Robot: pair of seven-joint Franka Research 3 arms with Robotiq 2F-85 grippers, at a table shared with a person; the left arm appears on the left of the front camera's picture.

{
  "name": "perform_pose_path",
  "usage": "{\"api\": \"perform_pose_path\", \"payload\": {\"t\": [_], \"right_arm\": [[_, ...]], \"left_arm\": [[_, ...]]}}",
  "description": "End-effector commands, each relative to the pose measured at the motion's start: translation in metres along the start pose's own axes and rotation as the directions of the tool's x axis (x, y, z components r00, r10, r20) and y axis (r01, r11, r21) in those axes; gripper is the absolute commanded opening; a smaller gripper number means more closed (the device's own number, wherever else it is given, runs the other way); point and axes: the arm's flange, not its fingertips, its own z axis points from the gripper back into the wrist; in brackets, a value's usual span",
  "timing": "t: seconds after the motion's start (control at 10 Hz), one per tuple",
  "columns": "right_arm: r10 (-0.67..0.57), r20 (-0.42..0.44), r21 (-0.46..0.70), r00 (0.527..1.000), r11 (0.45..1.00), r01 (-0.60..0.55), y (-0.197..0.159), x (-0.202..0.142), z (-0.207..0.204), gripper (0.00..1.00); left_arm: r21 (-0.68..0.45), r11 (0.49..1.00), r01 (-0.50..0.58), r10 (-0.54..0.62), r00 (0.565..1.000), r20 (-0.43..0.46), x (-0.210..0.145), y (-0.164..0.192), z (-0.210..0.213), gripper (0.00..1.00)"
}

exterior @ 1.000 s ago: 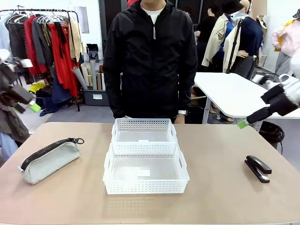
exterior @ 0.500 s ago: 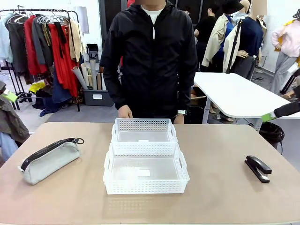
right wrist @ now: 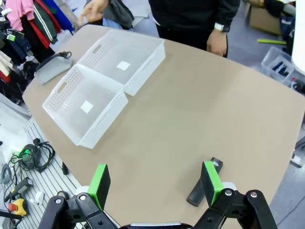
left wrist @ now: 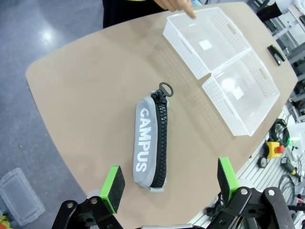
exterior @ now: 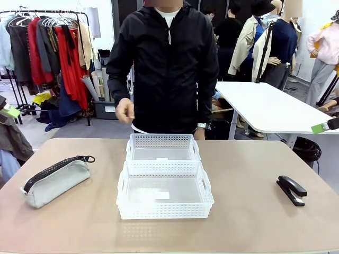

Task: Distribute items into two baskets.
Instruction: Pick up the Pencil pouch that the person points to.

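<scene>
Hovering over pouch (left wrist: 150,138), left claw (left wrist: 169,179) spread wide, gripping nothing. Right claw (right wrist: 155,181) likewise spread, over stapler (right wrist: 194,195). Pouch lies on desk (exterior: 254,174) well left of baskets (exterior: 164,211), ring-pull end nearer baskets; stapler well right of baskets. Baskets touch along long walls, mid-desk. Person's hand (exterior: 125,110) raised beyond baskets.

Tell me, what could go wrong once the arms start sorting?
The stapler lies near the table edge; a clumsy grasp might push it off. The baskets touch, so an item dropped over their meeting rims could catch there. The person's hand, raised near the far basket, might get in the way.
</scene>
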Motion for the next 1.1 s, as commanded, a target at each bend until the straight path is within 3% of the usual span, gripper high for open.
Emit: {"api": "perform_pose_path", "payload": {"t": [0.0,1.0], "right_arm": [[-0.001,0.025,0.018,1.000,1.000,0.001,0.0047,-0.0014,-0.0020,1.00],[0.000,0.001,0.004,1.000,1.000,0.000,0.0012,-0.0008,-0.0003,1.00]], "left_arm": [[-0.030,0.999,0.019,-0.018,1.000,0.024,-0.0074,0.0022,-0.0013,1.00],[-0.007,1.000,0.000,0.000,1.000,0.004,-0.0029,0.0012,-0.0009,1.00]]}}
